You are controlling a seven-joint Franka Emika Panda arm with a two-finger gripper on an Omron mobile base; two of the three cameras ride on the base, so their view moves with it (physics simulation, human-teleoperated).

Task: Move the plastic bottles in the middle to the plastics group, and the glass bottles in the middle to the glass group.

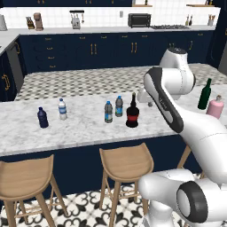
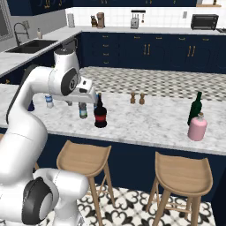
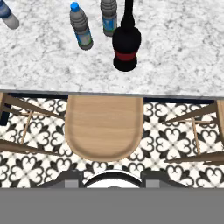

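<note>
Fingers apart, empty, short of the dark glass bottle [image 3: 126, 43]; keep them spread while descending on its thin neck, clear of the two plastic bottles [image 3: 81, 26] just beside it

A white-and-grey marbled pattern is carried by the counter [image 1: 80, 126]. Near its middle, a nearly black bottle [image 1: 132, 113] is banded in red, and two grey-tinted bottles [image 1: 108, 112] are banded in blue. Toward its left edge, a solid navy bottle [image 1: 42, 118] and a pale, white-capped water bottle [image 1: 62, 109] are seen. Toward its right edge, dark green [image 1: 204, 95] and pink [image 1: 215, 107] bottles are shown.
</note>
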